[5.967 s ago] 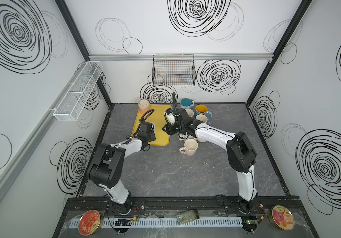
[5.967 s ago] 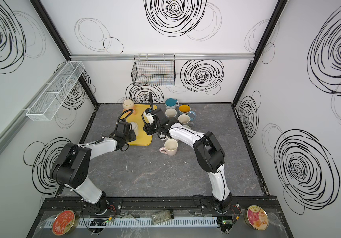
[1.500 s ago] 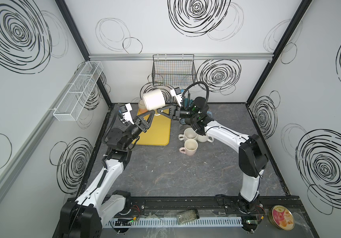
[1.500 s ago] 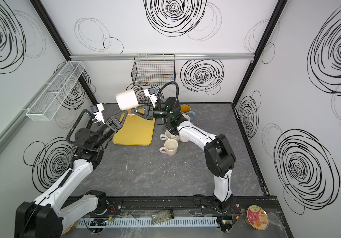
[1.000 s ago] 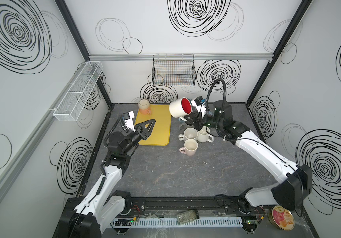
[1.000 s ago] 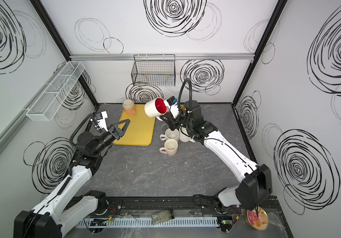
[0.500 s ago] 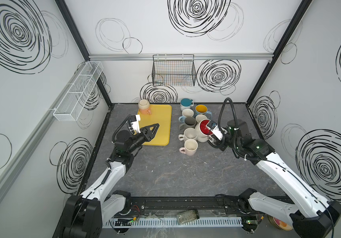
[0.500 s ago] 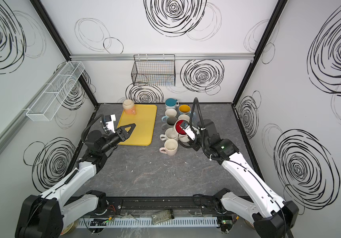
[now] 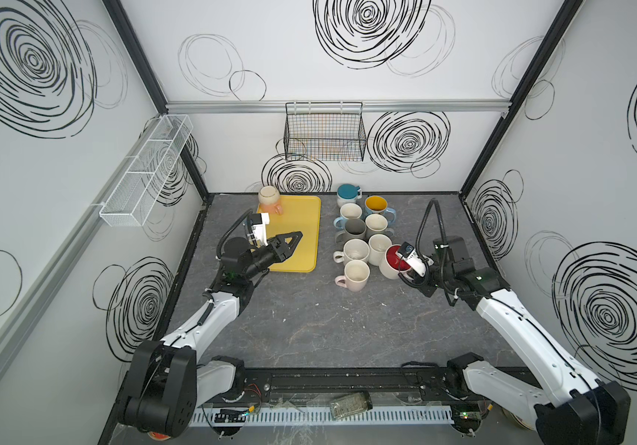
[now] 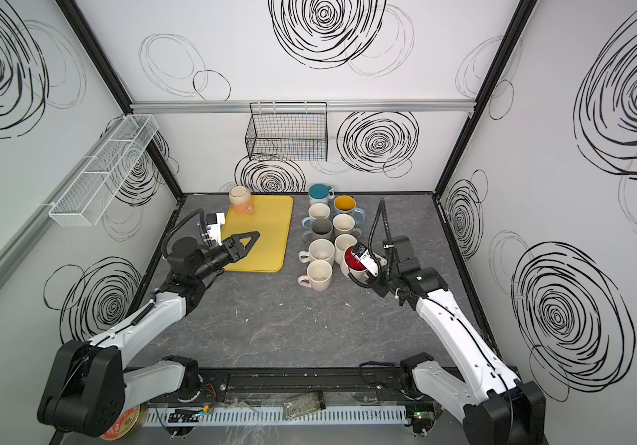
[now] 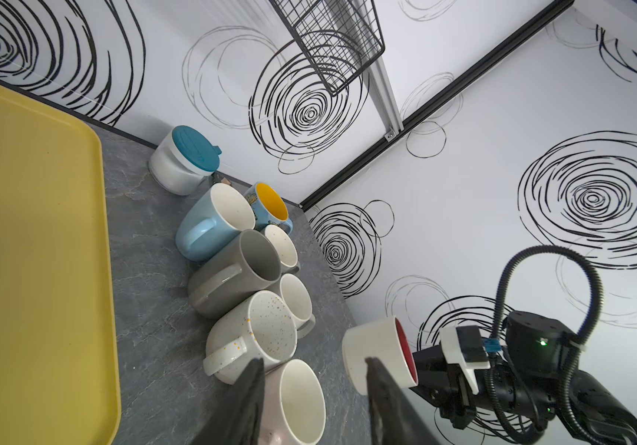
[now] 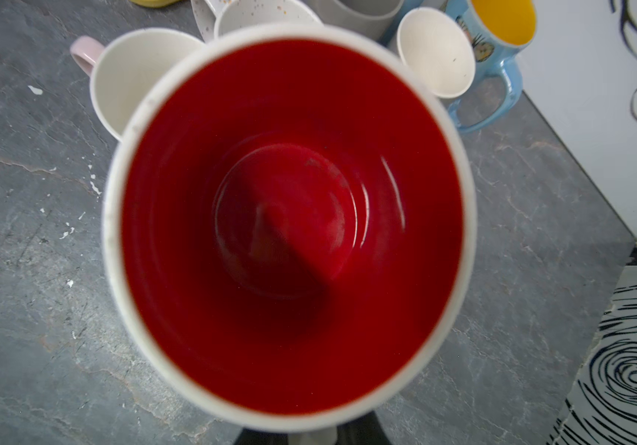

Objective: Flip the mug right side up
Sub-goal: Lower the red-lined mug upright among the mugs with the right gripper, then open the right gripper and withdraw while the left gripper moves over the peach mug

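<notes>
Holding: right pincer (image 9: pixel 403 269) pinches red-lined mug (image 9: pixel 390 259), mouth up, tilted.
Left pincer (image 9: pixel 294 239): spread, empty.
Remaining: set flat on tabletop (image 9: pixel 309 319), release.

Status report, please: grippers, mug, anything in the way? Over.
Left gripper open, empty. Right gripper shut on red-lined mug, tilted, mouth upward. Other mugs crowd close beside it.
</notes>
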Robot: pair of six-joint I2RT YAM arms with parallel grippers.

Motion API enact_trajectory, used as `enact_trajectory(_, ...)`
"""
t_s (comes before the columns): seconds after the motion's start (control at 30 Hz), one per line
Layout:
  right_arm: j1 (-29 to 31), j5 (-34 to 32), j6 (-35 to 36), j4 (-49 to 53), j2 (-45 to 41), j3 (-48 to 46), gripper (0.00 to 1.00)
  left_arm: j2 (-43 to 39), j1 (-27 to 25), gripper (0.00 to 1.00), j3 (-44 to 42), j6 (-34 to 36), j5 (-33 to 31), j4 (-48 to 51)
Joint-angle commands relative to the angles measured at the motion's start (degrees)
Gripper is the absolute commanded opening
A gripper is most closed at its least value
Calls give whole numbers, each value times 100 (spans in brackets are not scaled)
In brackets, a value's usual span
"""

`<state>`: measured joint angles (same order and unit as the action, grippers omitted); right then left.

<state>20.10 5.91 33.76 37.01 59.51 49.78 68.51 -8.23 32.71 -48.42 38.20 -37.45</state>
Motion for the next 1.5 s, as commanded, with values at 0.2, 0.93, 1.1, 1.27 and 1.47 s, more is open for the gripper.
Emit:
enact_trajectory(0.2, -25, 145, 78, -1012, 472, -281, 0, -136, 257, 47, -143, 65, 259, -400)
enact_trajectory(0.93, 373, -124, -107, -1763, 2268, -227, 11, -60, 559, 47, -54, 346, 234, 31)
enact_trajectory(1.1, 486, -396, -82, -1857, 2592, -37, 16, -212, 594, 46, -102, 411, 154, 151)
enact_trajectory(1.27, 497, -717, -102, -1836, 2634, 25, 37, -314, 667, 47, -124, 508, 158, 337)
enact_trajectory(1.47, 499, -1127, -171, -1856, 2236, -53, 53, -407, 777, 47, -73, 630, 153, 563)
